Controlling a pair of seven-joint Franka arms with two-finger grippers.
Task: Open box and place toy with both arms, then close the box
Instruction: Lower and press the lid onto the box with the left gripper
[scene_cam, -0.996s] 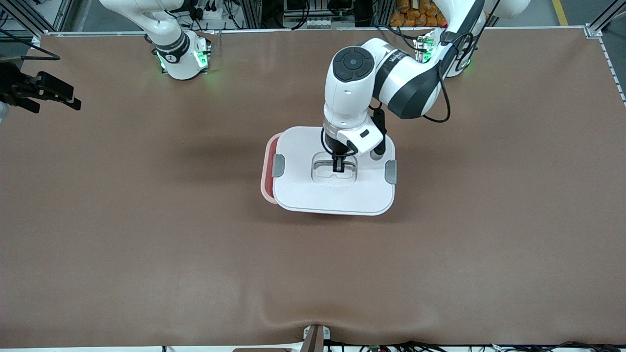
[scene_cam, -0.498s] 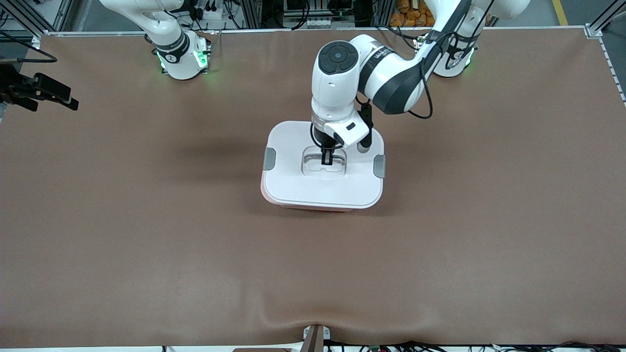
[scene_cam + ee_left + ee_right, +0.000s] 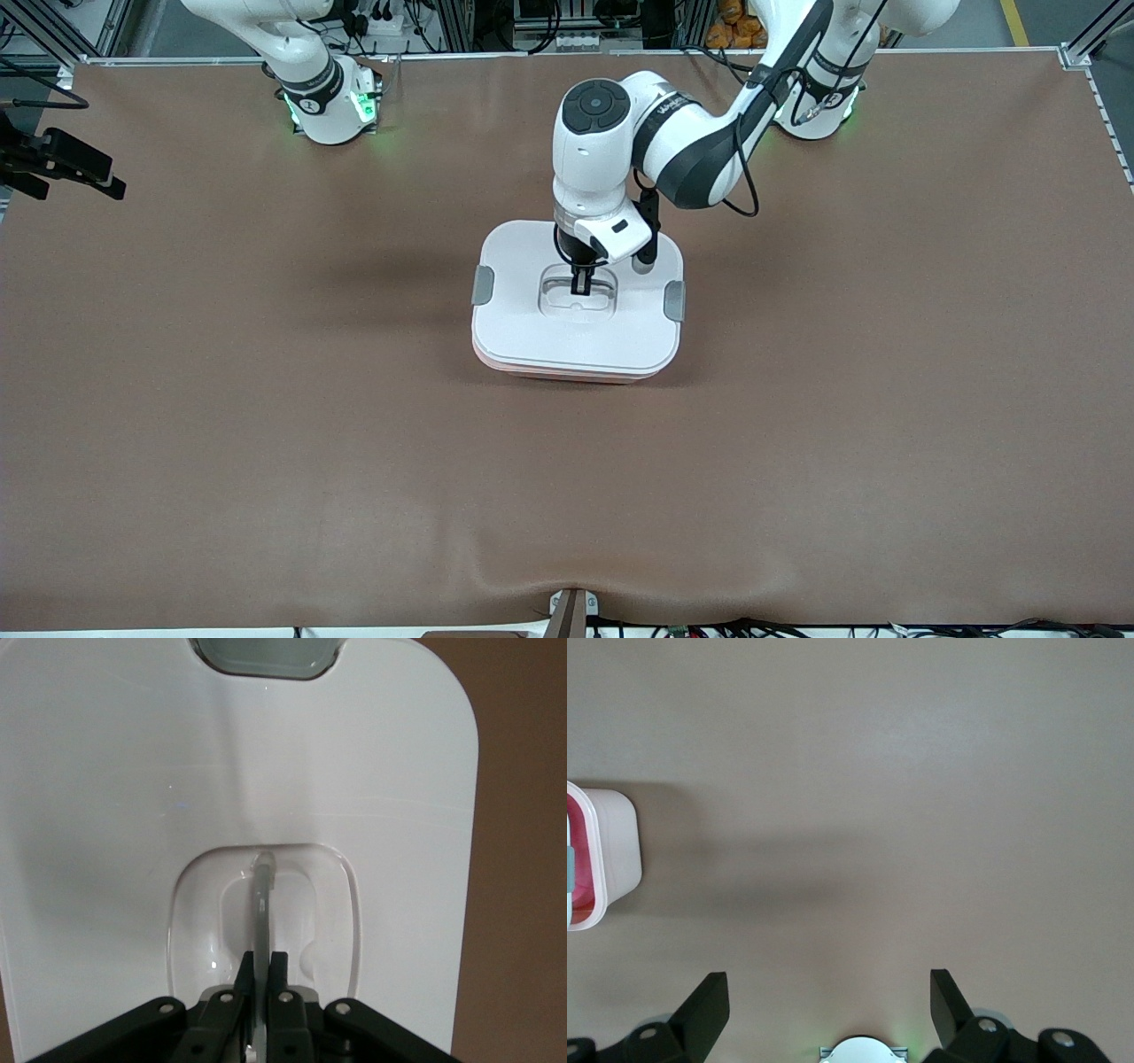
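My left gripper (image 3: 581,288) pinches the clear handle (image 3: 262,904) of the white lid (image 3: 532,328) directly below it, just above the pink box (image 3: 567,373), not yet released; my right gripper (image 3: 62,164) waits spread wide, toy unseen.

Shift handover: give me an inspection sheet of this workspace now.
Surface: brown table cover, creased at the edge nearest the front camera.
Job's things: white lid over the pink box, grey clips at both ends; toy not seen.
Clutter: nothing seen.
End effectors: left end effector shut on the lid handle; right end effector open over the table's right-arm end, waiting.
Cables: black cable along the left arm.
Surroundings: equipment past the bases.
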